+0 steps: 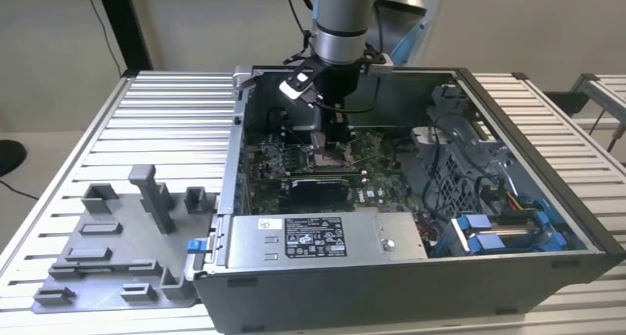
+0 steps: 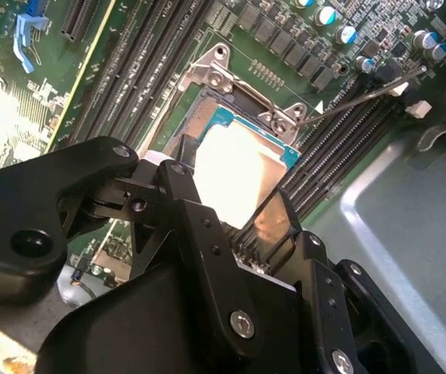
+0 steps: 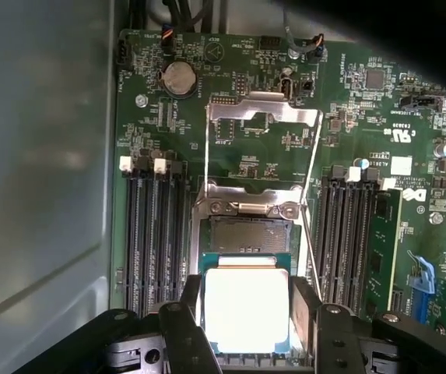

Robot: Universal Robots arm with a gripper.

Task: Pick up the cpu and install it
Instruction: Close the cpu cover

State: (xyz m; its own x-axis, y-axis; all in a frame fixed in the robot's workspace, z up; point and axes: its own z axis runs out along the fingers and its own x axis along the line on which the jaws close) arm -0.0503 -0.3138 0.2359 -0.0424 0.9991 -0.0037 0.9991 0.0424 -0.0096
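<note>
green motherboard (image 3: 261,148) inside case (image 1: 391,291); gripper (image 3: 246,315) clasps cpu (image 3: 244,300) over open socket (image 3: 250,234).

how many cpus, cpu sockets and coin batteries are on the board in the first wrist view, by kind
cpu: 1
cpu socket: 1
coin battery: 1
total: 3
</note>
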